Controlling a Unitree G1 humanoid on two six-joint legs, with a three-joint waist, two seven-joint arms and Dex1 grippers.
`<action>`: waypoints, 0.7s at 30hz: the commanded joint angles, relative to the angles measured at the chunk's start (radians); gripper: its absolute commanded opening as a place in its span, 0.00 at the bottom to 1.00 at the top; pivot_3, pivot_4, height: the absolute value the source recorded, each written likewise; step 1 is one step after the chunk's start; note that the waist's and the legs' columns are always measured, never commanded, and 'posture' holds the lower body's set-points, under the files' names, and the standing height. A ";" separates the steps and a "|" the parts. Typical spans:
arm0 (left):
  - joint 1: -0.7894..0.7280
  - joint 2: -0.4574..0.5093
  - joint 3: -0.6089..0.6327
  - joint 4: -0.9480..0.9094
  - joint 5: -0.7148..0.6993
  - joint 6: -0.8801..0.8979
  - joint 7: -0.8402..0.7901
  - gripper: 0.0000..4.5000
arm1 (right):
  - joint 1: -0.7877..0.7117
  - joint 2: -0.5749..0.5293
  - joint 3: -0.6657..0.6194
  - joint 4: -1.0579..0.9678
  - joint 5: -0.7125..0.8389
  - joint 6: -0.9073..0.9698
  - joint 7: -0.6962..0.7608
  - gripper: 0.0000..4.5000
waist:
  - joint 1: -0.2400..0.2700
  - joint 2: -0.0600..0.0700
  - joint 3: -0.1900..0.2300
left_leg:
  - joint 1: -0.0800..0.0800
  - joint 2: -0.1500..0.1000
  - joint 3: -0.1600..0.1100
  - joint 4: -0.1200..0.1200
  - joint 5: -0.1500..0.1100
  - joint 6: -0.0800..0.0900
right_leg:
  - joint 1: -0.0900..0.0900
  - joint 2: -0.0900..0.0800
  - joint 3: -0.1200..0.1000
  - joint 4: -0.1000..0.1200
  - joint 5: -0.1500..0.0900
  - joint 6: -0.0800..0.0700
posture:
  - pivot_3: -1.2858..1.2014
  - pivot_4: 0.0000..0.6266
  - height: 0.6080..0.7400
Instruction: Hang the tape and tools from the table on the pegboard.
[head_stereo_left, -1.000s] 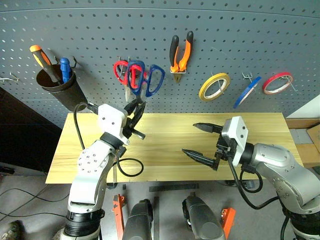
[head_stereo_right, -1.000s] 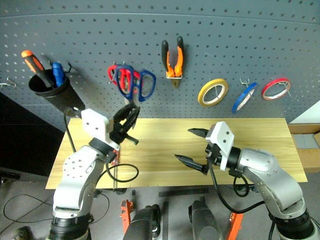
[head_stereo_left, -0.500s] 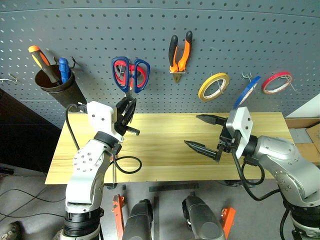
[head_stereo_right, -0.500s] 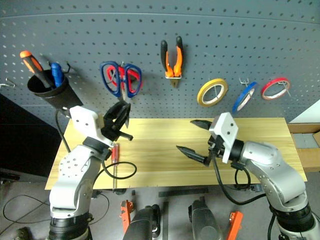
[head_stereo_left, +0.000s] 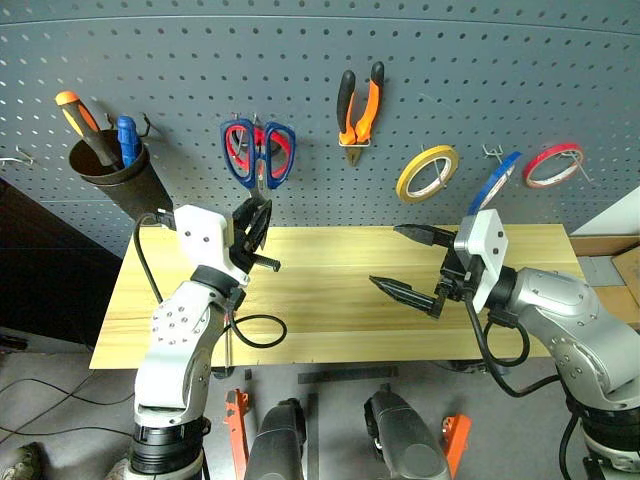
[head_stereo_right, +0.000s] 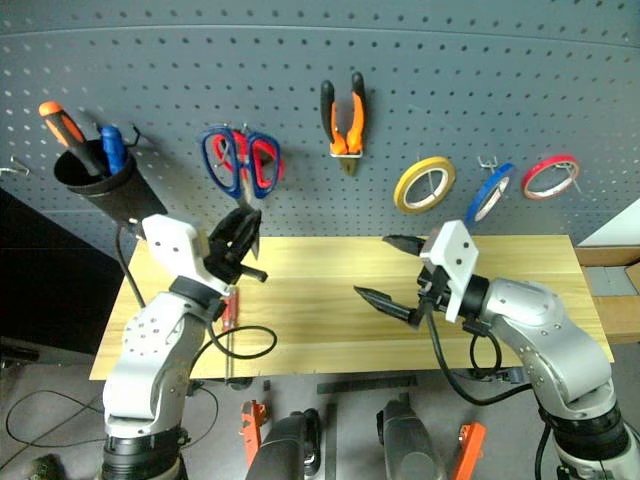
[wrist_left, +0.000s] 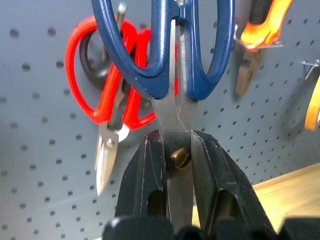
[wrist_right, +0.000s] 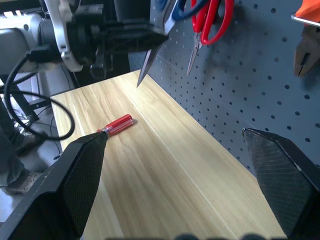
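My left gripper (head_stereo_left: 255, 215) is shut on the steel blades of the dark blue-handled scissors (wrist_left: 176, 120), near their pivot screw. It holds them upright against the pegboard (head_stereo_left: 500, 70), with the blue handles (head_stereo_left: 238, 160) overlapping the red scissors. Whether a handle sits on a hook I cannot tell. The orange-and-black pliers (head_stereo_left: 360, 105) and the blue tape (head_stereo_left: 497, 183) hang on the pegboard. The red-handled screwdriver (head_stereo_right: 229, 307) lies on the table (head_stereo_left: 330, 310) beside my left arm. My right gripper (head_stereo_left: 388, 258) hovers open over the table's right half with nothing in it.
A dark cup (head_stereo_left: 105, 165) on the pegboard holds an orange and a blue screwdriver. Red scissors (wrist_left: 95, 95) hang behind the blue ones. A yellow tape ring (head_stereo_left: 428, 172) and a red one (head_stereo_left: 555, 165) flank the blue tape. A black cable (head_stereo_left: 255, 330) loops over the table's front left.
My left gripper has swung the blue scissors from a tilt at the right of the red scissors to upright in front of them. The right gripper has stayed open and nearly in place.
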 joint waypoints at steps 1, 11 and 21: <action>-0.032 -0.017 0.005 0.034 -0.015 -0.004 0.011 0.10 | -0.027 0.007 -0.002 -0.014 0.001 -0.025 0.000 1.00 | 0.000 0.000 0.000 | 0.000 0.000 0.000 0.000 0.000 0.000 | 0.000 0.000 0.000 0.000 0.000 0.000 | 0.42 0.46 1.00; -0.105 -0.027 -0.010 0.183 0.006 -0.074 -0.011 0.09 | -0.063 0.032 0.000 -0.013 0.003 -0.025 -0.024 1.00 | -0.002 0.000 0.000 | 0.000 0.000 0.000 0.000 0.000 0.000 | 0.000 0.000 0.000 0.000 0.000 0.000 | 0.41 0.46 1.00; 0.095 0.071 -0.028 0.263 0.075 0.127 -0.009 0.85 | -0.007 0.051 0.053 -0.060 -0.031 0.023 -0.108 1.00 | -0.021 0.000 0.000 | 0.000 0.000 0.000 -0.001 0.000 0.000 | -0.002 0.000 0.000 0.001 0.000 0.000 | 0.41 0.46 1.00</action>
